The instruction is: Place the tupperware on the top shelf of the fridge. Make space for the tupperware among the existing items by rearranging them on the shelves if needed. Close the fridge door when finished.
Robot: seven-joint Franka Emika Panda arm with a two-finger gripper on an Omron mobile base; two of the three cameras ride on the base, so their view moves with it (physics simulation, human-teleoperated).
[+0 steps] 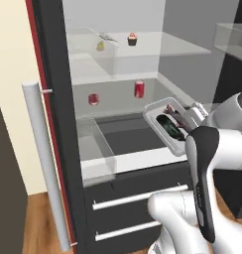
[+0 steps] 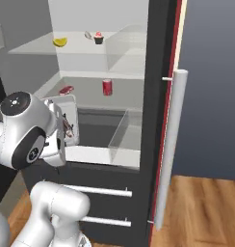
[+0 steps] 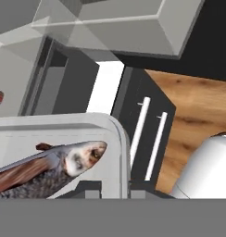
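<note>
The tupperware (image 1: pixel 165 127), a white tub with dark green and reddish food, hangs tilted on edge in front of the open fridge (image 1: pixel 58 74), at the level of the lower compartment. My gripper (image 1: pixel 191 119) is shut on its right rim. In the hand view the fingertips (image 3: pixel 92 190) pinch the tub's wall (image 3: pixel 120 139). High above, the top shelf (image 1: pixel 162 45) carries a cupcake (image 1: pixel 132 38) and a small yellow item (image 1: pixel 100 46). From the right base view, the tupperware (image 2: pixel 70 120) sits against my hand, below the cupcake (image 2: pixel 98 37) and the yellow item (image 2: pixel 60 42).
The shelf below holds an upright red can (image 1: pixel 139 89) and a second red one (image 1: pixel 93 98). A clear door bin (image 1: pixel 95 146) juts out at the left. Both doors stand open, with silver bar handles (image 1: pixel 46 163) (image 2: pixel 170 144). Two drawers (image 1: pixel 138 196) lie below.
</note>
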